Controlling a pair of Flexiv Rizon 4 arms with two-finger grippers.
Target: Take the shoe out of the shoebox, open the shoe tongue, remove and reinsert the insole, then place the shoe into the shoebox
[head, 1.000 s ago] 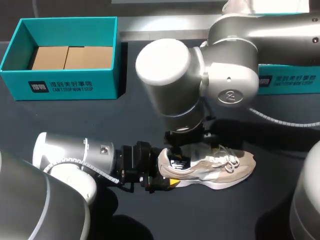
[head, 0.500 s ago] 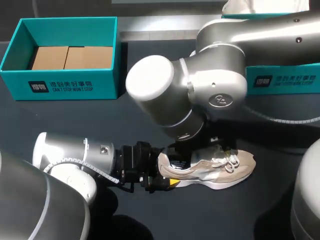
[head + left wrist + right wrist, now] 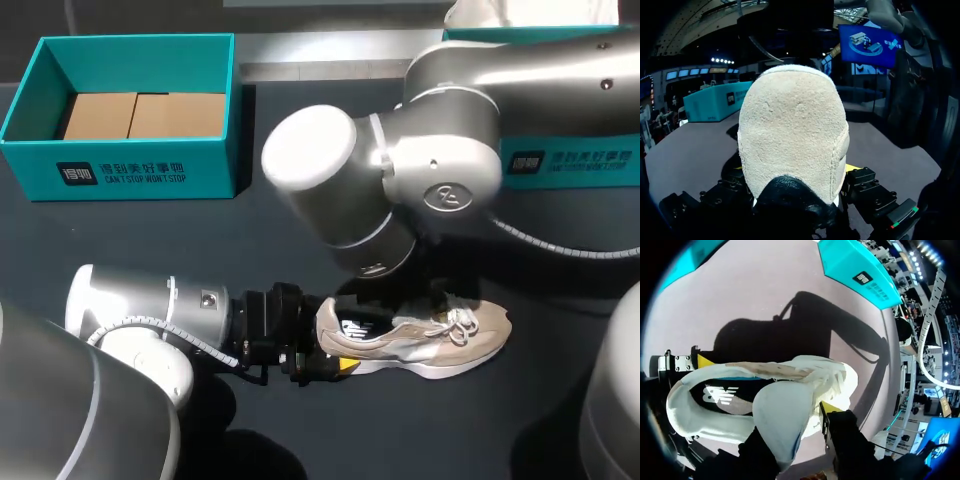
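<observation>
Overhead view of a dark table (image 3: 150,240). A beige sneaker (image 3: 440,340) lies on its sole in the lower middle of the frame, out of its box, toe pointing right, white laces (image 3: 455,322) on top.

The left gripper (image 3: 315,358) enters from the lower left and is clamped on the sneaker's heel, one yellow tip on each side. In the left wrist view the suede heel (image 3: 790,130) fills the centre of the frame. This hold looks meant to brace the shoe, so it will not slide or tip while the other arm works in the opening.

The right arm (image 3: 400,190) enters from the upper right, and its large elbow joint covers the middle of the overhead frame, hiding its own gripper. In the right wrist view the right gripper (image 3: 797,425) sits at the shoe's opening, with a pale raised flap, most likely the tongue (image 3: 780,415), against it. Whether this gripper is pinching the flap or only resting on it cannot be told. Beyond the flap, inside the heel, a black printed insole pad (image 3: 720,395) shows, so the insole appears to be in place.

An open teal shoebox (image 3: 130,165) sits in the upper left, well apart from the shoe. A second teal box (image 3: 570,160) is at the right edge.
</observation>
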